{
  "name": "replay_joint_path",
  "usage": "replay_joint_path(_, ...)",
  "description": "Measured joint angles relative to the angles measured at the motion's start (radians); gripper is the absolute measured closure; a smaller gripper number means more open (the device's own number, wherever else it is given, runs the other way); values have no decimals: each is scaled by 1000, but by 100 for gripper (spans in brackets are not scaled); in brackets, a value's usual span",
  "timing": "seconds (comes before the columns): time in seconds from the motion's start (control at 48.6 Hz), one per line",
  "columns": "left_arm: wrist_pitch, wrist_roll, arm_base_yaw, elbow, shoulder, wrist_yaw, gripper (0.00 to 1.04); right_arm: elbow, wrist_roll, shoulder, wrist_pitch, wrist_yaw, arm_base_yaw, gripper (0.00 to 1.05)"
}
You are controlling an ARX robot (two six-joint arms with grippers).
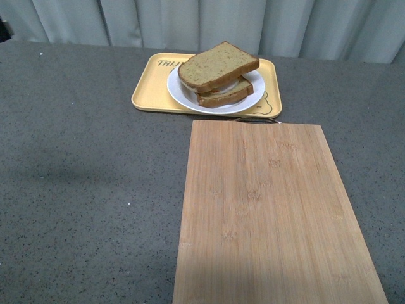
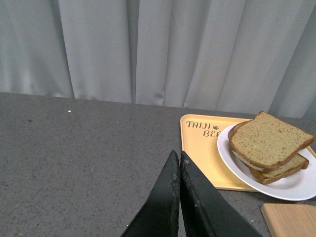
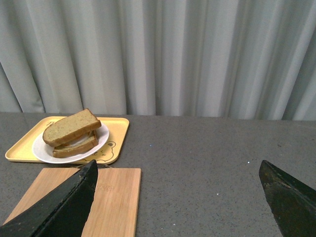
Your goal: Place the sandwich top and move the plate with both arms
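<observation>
Already the sandwich top [image 1: 217, 64] lies tilted on the lower slice [image 1: 226, 93], its long axis slanting across the white plate [image 1: 180, 92], which sits in the yellow tray [image 1: 149, 88] beyond the bamboo cutting board [image 1: 266, 215]. Left gripper [image 2: 178, 160] has its fingers pressed together; right gripper [image 3: 177, 170] is spread wide, holding nothing.

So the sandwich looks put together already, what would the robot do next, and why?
Probably bring both arms in toward the white plate, one on each side. The top bread slice already lies on the lower slice, and the plate sits on the yellow tray. Both end effectors are well back from it: the left end effector is shut, so it would need to open first; the right end effector is already wide open.
</observation>
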Motion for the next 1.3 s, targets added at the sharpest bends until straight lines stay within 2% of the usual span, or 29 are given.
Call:
replay_joint_path(0.206,-97,6,24,-111,-207,18,101,0,0,0,0,0,0,9)
replay_joint_path(0.268,-111,8,57,-143,-262,67,101,0,0,0,0,0,0,9)
replay_joint_path(0.371,-149,9,79,-196,-346,69,101,0,0,0,0,0,0,9)
replay_joint_path(0.844,-353,10,80,-315,-668,74,101,0,0,0,0,0,0,9)
replay_joint_path(1.297,-739,10,80,-352,-1116,74,101,0,0,0,0,0,0,9)
